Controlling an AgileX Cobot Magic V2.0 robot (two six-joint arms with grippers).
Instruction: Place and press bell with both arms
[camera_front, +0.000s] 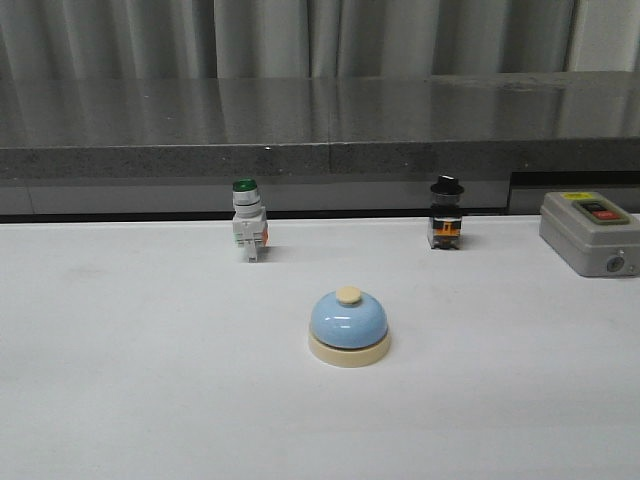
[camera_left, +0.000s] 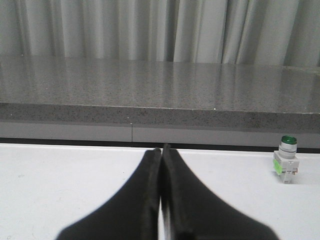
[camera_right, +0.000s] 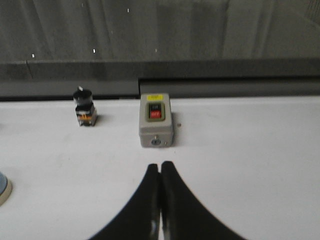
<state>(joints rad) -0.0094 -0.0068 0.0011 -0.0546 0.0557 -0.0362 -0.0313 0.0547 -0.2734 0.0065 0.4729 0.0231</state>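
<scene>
grey curtains and a dark stone ledge back the white tabletop (camera_front: 120, 380). the bell (camera_front: 348, 325) sits upright near the middle, alone, in front of the green-capped switch (camera_front: 248, 222) and black-knobbed switch (camera_front: 446, 214). the grey box (camera_front: 590, 232) stands far right. left gripper (camera_left: 162, 152) and right gripper (camera_right: 160, 167) jaws are pressed together, empty.

Call bell upright on the white table

The bell (camera_front: 348, 327), glossy light-blue dome on a cream round base with a cream knob on top, stands free, nearer than the green-capped switch (camera_front: 248, 222) and to its right; the cream sliver in the right wrist view is probably its base.
</scene>
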